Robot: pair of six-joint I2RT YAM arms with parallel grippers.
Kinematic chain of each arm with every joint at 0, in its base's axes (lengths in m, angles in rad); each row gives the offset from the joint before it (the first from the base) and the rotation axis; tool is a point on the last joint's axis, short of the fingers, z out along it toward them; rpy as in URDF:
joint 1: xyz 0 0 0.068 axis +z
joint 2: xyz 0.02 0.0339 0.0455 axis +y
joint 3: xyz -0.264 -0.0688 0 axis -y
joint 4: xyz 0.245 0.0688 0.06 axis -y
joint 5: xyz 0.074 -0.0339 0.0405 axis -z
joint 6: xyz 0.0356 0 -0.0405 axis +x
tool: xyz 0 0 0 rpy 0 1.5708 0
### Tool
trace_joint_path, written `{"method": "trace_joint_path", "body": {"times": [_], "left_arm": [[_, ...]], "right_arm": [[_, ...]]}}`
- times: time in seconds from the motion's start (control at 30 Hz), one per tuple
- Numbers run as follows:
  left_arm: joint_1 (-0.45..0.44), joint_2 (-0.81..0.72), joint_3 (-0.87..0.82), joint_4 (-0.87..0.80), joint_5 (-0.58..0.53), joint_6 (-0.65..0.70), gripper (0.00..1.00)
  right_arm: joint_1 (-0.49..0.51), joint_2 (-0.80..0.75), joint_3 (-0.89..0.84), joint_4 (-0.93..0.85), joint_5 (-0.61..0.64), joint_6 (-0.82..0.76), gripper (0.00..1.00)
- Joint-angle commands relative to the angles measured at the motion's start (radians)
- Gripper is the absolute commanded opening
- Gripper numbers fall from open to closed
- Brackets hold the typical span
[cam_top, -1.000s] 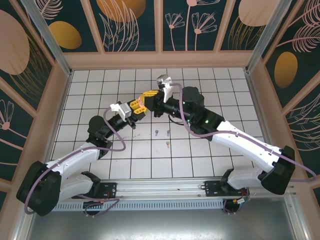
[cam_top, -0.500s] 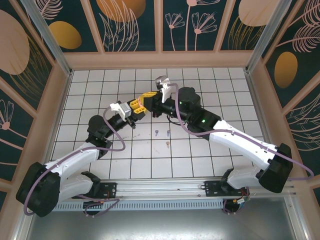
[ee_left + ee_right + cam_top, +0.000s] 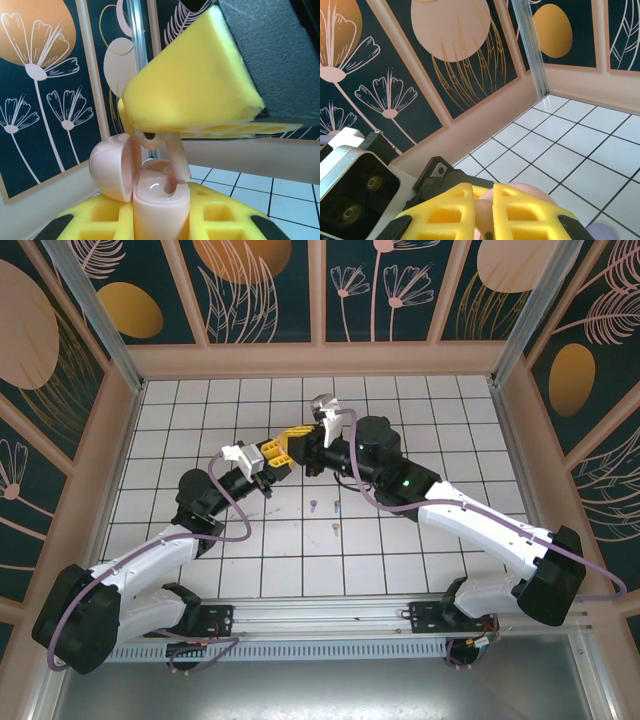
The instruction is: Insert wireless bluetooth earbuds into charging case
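My left gripper [image 3: 161, 222] is shut on the pale pink charging case [image 3: 160, 200] and holds it upright. The case's lid [image 3: 112, 167] is hinged open to the left. Above it, a yellow finger [image 3: 195, 90] of my right gripper is at a pale pink earbud [image 3: 172, 157], whose stem tip sits at the mouth of the case's right socket. In the right wrist view my right gripper [image 3: 488, 210] is nearly shut around that earbud [image 3: 483, 214]. From above, the left gripper [image 3: 272, 454] and right gripper [image 3: 297, 436] meet over the middle of the tiled floor.
Three loose earbuds lie on the tiles in front of the grippers: two side by side [image 3: 314, 506] [image 3: 336, 506] and one nearer [image 3: 335, 528]. Patterned walls [image 3: 320, 290] close in the floor on three sides. The left wrist's camera housing [image 3: 350, 185] is close to the right gripper.
The right arm has edged slightly left and in toward the left gripper, with the earbud still between its fingers. The left arm has barely moved.
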Motion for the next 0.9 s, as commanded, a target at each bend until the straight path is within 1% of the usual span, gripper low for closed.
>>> {"method": "trace_joint_path", "body": {"times": [0.0,0.17,0.43,0.7,0.87], "left_arm": [[-0.007,-0.016,0.047,0.040,0.015,-0.016,0.00],[-0.007,-0.015,0.050,0.034,0.013,-0.019,0.00],[-0.007,-0.013,0.050,0.031,0.018,-0.019,0.00],[-0.007,-0.006,0.041,0.036,0.023,-0.013,0.00],[-0.007,-0.004,0.043,0.031,0.027,-0.012,0.00]], "right_arm": [[0.017,0.003,-0.018,-0.032,-0.026,-0.012,0.12],[0.022,0.001,-0.027,-0.046,-0.007,-0.020,0.12],[0.016,-0.018,-0.025,-0.036,0.059,-0.018,0.11],[0.010,-0.027,0.055,-0.017,0.023,-0.020,0.11],[0.009,-0.041,0.068,0.021,0.023,-0.015,0.11]]}}
